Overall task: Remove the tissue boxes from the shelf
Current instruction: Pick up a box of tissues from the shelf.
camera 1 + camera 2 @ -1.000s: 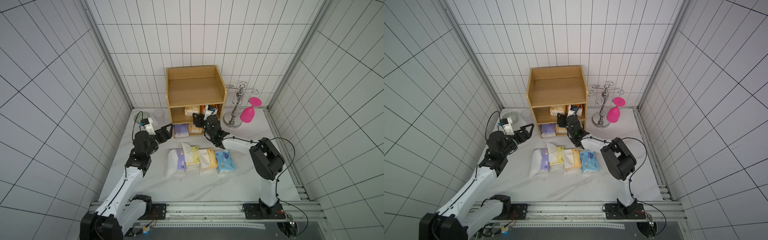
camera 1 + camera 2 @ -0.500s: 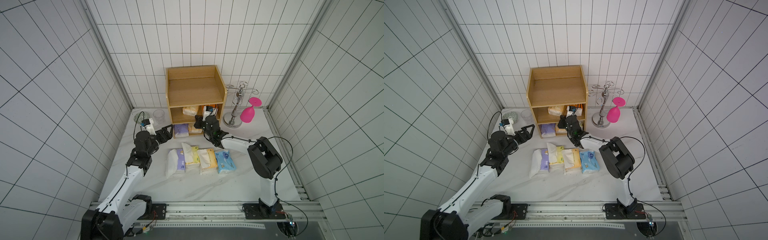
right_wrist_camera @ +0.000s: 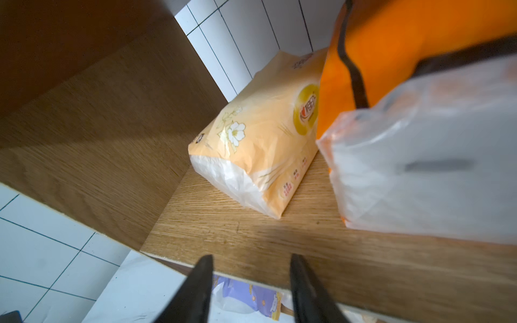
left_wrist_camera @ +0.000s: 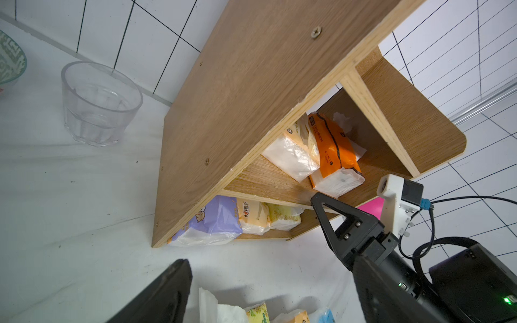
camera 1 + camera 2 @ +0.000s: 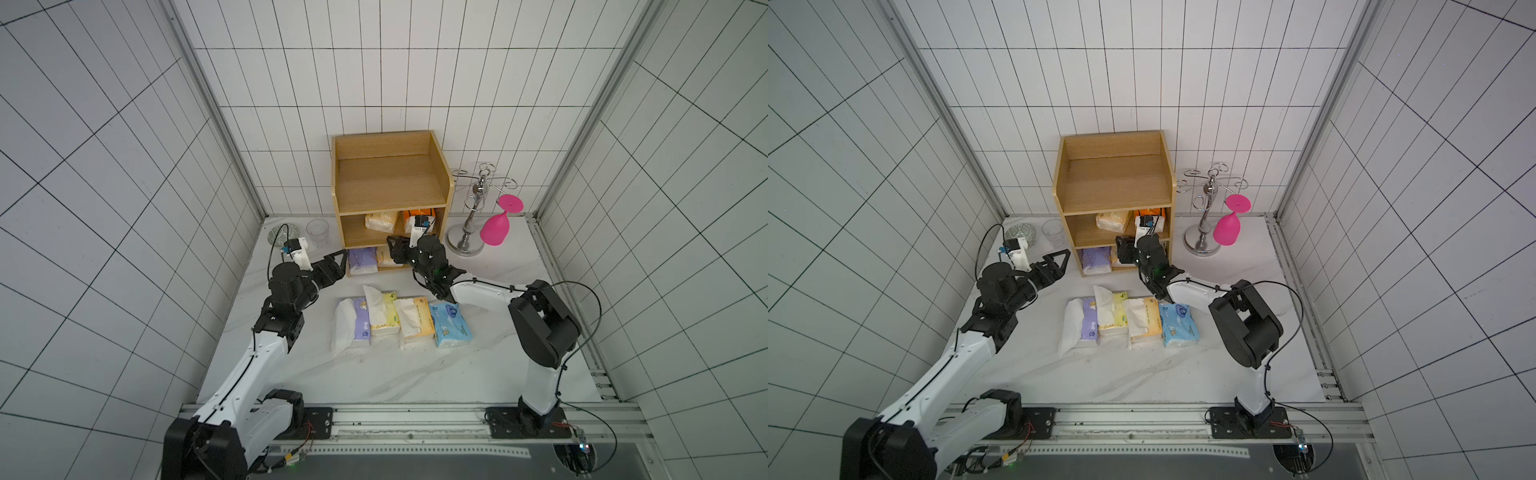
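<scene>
Though left fingers, right fingers apart, shelf edge and bright orange pack before right.

Matt wood-grain shelf, glossy plastic-wrapped tissue boxes, polished metal stand

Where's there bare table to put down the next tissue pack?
Widest: the table between the pack row and the front rail. Also right of the blue pack. Crowded: the strip between shelf and row.

tissue packs in shelf | four packs before shelf
</scene>
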Motion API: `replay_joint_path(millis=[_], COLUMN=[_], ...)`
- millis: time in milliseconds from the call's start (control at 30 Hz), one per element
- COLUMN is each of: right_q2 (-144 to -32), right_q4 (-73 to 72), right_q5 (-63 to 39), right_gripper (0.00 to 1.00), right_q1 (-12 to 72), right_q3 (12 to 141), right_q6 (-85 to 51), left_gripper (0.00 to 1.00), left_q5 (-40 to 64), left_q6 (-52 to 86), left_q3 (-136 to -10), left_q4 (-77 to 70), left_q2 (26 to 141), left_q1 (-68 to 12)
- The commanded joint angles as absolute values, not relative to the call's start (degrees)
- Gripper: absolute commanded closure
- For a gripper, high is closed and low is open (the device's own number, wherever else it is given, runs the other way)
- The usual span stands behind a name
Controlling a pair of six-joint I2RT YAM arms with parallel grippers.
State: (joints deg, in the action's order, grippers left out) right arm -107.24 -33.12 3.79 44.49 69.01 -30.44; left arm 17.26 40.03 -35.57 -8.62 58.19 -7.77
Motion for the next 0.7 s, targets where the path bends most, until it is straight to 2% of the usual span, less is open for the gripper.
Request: replay_joint_path(millis=[0,333,667], right_q2=[-105.38,-108.64,-113.51], right_q4=[-33.26,-33.01,-34.72], right_q5=[4.5,6.68,5.45], right_gripper=[0.38,0.31,0.3], right_q1=[44.5,43.18,42.8], right_q3=[68.85,73.21,77.98], right_q6=[-29.43,-29.4,-31.55], left_gripper=[0.06,0.06,0.05], left_q5=[18.33,21.4,22.1], left_q6=[40.71,37.75,33.09], left_q3=[-37.81,-45.46,-47.46], left_q4=[-10.64,-11.45,-12.14], left_q2=[60.22,68.36,71.04], left_q1=[-7.51,-7.53,-7.56])
